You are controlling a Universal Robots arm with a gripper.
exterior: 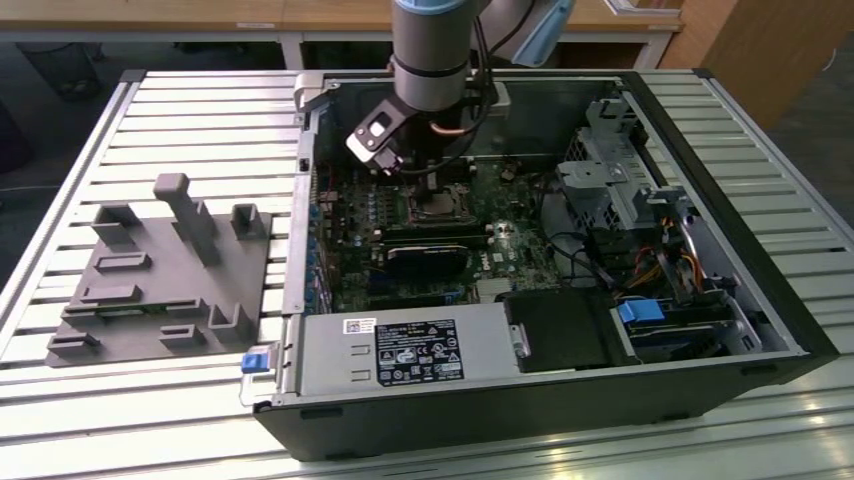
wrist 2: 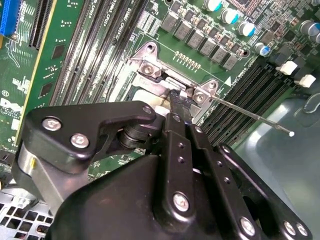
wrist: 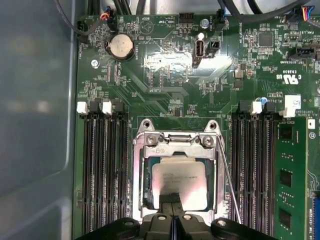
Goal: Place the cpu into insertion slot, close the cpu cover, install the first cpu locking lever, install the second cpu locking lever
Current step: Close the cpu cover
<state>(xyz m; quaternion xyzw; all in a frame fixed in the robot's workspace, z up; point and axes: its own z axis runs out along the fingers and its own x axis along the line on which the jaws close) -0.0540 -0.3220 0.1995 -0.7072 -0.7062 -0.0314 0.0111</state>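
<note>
Looking down into an open computer case [exterior: 534,420] on a slatted table [exterior: 174,110], with the arm [exterior: 434,50] at 12 o'clock in the exterior view. Hanging low from that arm, the gripper [exterior: 430,188], right over the socket near the middle of the case. Lying at 9 o'clock from the case, close beside it, a grey holder block [exterior: 147,290]. Sitting at 6 o'clock from the gripper, against the case wall, a silver power box [exterior: 400,350]. Seen in the first wrist view: the cpu [wrist: 180,182] lying flat inside the insertion slot [wrist: 147,186] on the green board [wrist: 165,65], silver top up. Folded down around the chip like a picture frame, the cpu cover [wrist: 138,180], with the chip showing through its big square hole. Squeezed tight together, the gripper's fingers [wrist: 167,202], with nothing to see between them and the tip right at the edge of the chip and cover. Cannot tell whether the tip touches. Running along one side of the slot, between the cover and the long black memory slots [wrist: 255,170], a thin wire lever [wrist: 229,185]. Sticking out past the socket in the second wrist view, the other lever [wrist 2: 250,115], out over the memory slots.
</note>
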